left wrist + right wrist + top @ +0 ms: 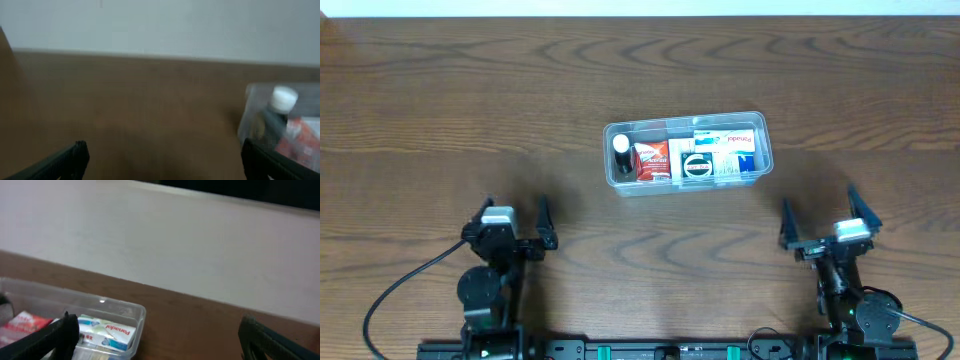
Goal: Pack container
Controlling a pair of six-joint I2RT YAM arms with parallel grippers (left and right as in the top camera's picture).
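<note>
The clear plastic container (765, 150) sits mid-table with a white-capped dark bottle (622, 155), a red box (653, 162), a black-and-white box (698, 166) and a white-and-blue box (735, 150) inside. My left gripper (516, 215) stands open near the front left, well apart from the tub. My right gripper (820, 205) stands open at the front right, also apart. In the left wrist view my gripper (162, 155) spans bare wood, with the bottle (277, 115) at right. In the right wrist view my gripper (157, 330) is empty, and the container's corner (135, 311) holds the white-and-blue box (107, 332).
The wooden table (440, 100) stretches bare around the tub. A pale wall (175, 240) rises behind the far edge. Black cables (395, 290) trail from the arm bases along the front edge.
</note>
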